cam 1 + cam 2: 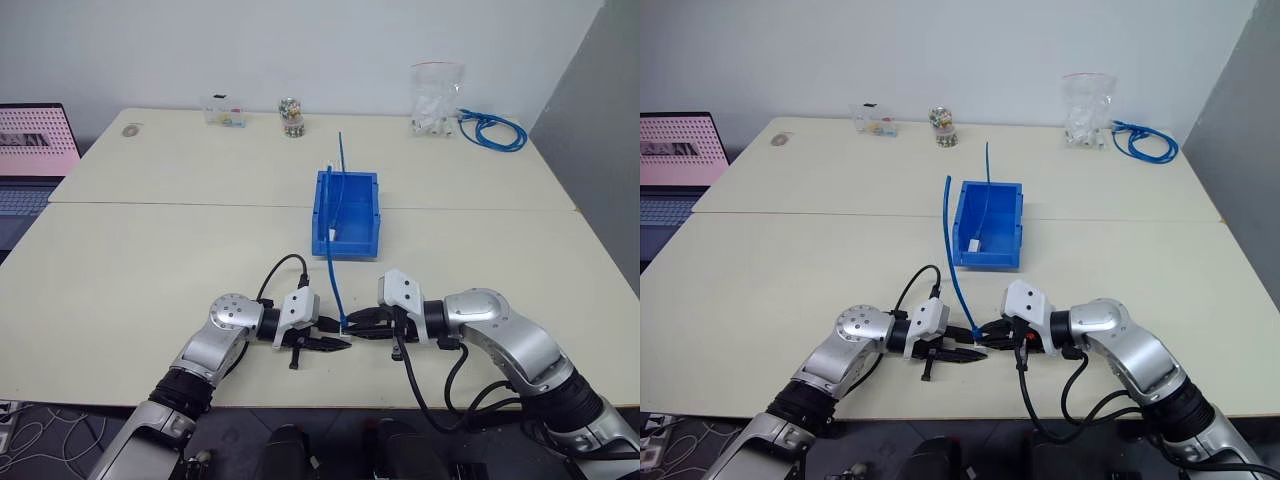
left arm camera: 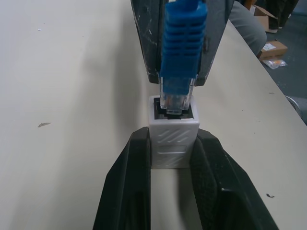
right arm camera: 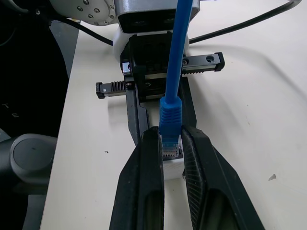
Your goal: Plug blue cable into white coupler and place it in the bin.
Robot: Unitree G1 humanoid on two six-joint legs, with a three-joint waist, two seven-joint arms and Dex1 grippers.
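- My left jaws (image 2: 170, 158) are clamped on the sides of the coupler (image 2: 173, 139), socket facing my right hand, low over the near edge of the counter (image 1: 150, 270).
- My right jaws (image 3: 171, 148) pinch the clear plug of the cable (image 3: 171, 112) just behind its tip; the blue boot sits between my fingers.
- The plug tip is in the mouth of the socket but looks only part-way in; I judge the mating is not finished, since much of the clear plug is outside.
- To do it well: keep plug and socket on one line, push straight along that line, and hold the coupler firm so it does not twist or slip back between my fingers. Any tilt would jam the plug against the socket rim.
- I cannot see the plug's latch tab, so I cannot tell which way it faces.
- The cable rises from my hands and arcs away toward the bin (image 1: 370, 215), which stands just beyond, in the middle of the counter, open top toward me.
- Inside the bin lies another thin blue cable with a white piece (image 1: 331, 236); it may get in the way when I drop mine in.
- Far right: a coiled blue cable bundle (image 1: 492, 130) and a clear bag (image 1: 436, 97). Far middle: a small jar (image 1: 292, 116) and a small clear box (image 1: 226, 110). A laptop (image 1: 35, 150) sits at the left. All are well apart from my work.
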